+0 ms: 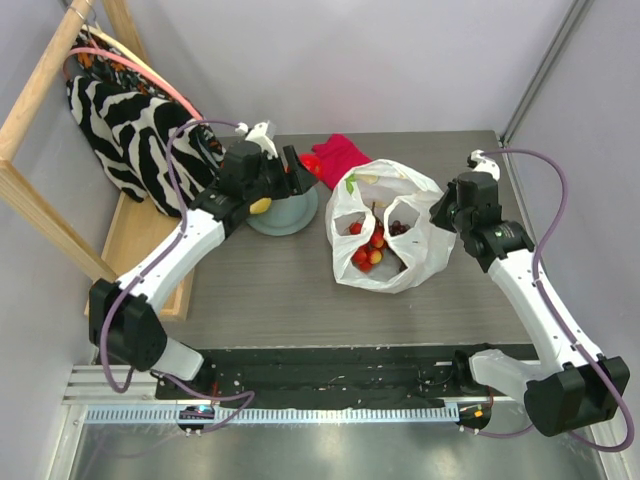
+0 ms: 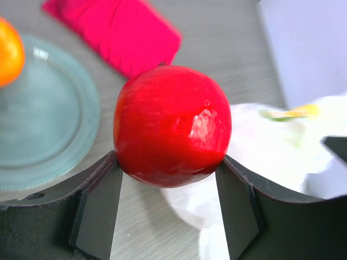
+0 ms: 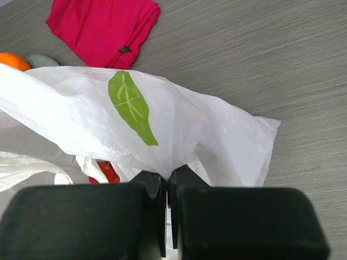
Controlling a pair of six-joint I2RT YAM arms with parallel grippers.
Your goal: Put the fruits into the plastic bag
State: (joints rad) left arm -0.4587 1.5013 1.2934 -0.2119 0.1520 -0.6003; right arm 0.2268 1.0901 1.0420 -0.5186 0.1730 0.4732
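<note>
**Here: apple clamped at left, bag edge pinched at right**

Far left we see zebra-striped clothing hanging on a wooden rack, off the table. Next over, the left gripper has its jaws spread wide around a red apple. One finger presses each side of it, so the apple is held. From the top view this grip sits at the far right rim of the plate, between the plate and the red cloth.

On the plate we note a yellow fruit, partly hidden by the arm, and an orange at the rim. The cloth lies flat at the table's back edge, near the bag but apart from it.

Right of centre is the plastic bag, lying on the table with its mouth open upward. Inside we see small red-yellow fruits and dark grapes.

The right gripper is at the bag's right side. Its jaws are pressed together on a fold of the white film, just below a green leaf print, and the film hangs down from the pinch.
</note>
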